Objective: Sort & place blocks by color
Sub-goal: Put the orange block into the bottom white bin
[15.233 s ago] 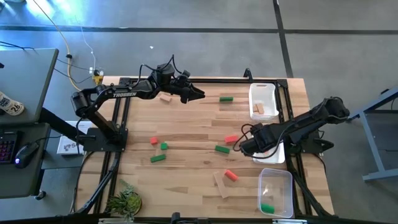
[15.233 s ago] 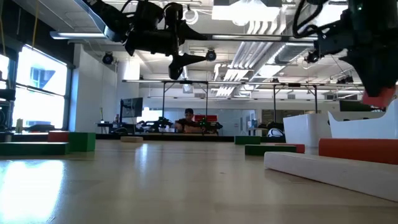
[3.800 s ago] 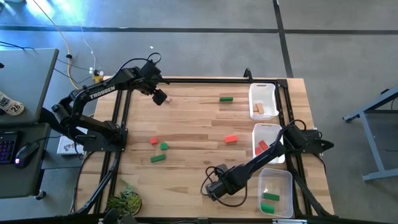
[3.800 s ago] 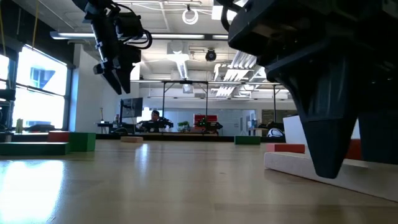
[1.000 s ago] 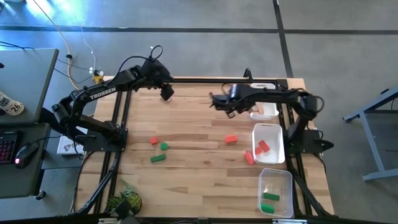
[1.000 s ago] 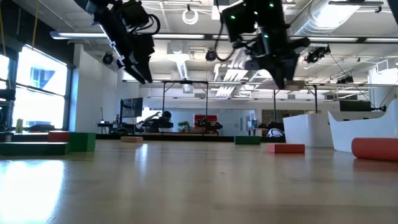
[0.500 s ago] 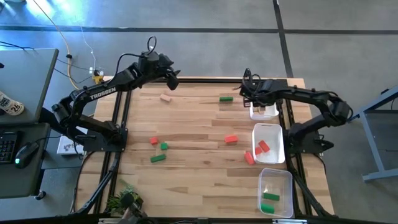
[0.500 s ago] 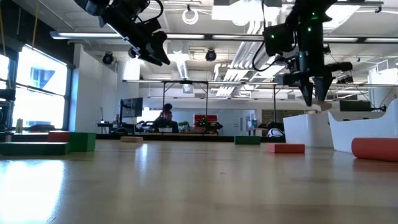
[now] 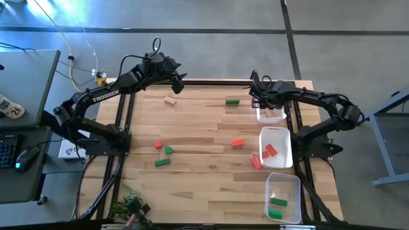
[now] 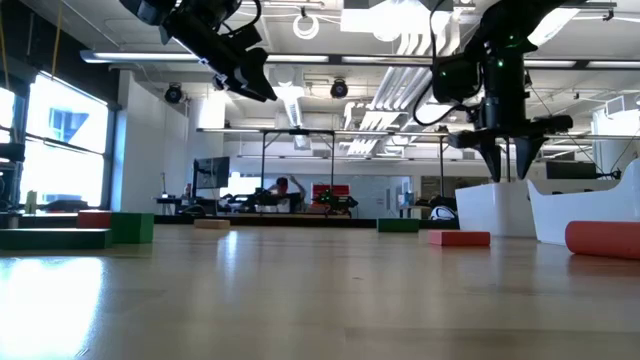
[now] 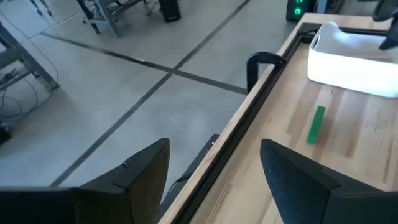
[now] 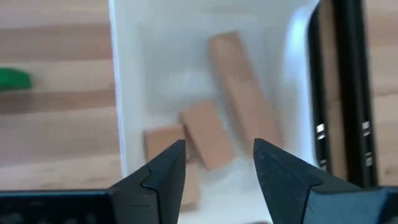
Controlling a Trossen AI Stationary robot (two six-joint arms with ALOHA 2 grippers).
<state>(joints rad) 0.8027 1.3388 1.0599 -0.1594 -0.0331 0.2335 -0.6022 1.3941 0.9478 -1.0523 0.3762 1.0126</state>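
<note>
My right gripper [image 9: 258,99] hangs open and empty over the far white tray [image 9: 279,94], fingers pointing down. In the right wrist view [image 12: 217,152] three tan blocks lie in that tray, one long [image 12: 239,87] and two shorter [image 12: 205,134]. My left gripper [image 9: 179,83] is open and empty, raised over the table's far edge. It also shows in the left wrist view [image 11: 214,149]. A tan block [image 9: 170,99], green blocks [image 9: 232,101] [image 9: 162,162] [image 9: 168,150] and red blocks [image 9: 238,143] [image 9: 158,145] [image 9: 257,161] lie flat on the table.
The middle white tray [image 9: 276,131] holds a red block [image 9: 268,151]. The clear tray [image 9: 283,181] at the near right holds green blocks [image 9: 276,201]. A black frame rail [image 9: 211,82] runs along the far edge. A small plant [image 9: 131,206] stands at the near left corner.
My right gripper has gone toward the table's far edge to a place over the far white tray, and its fingers have opened there. My left gripper has gone up and toward the far edge, tipping to point out past the rail.
</note>
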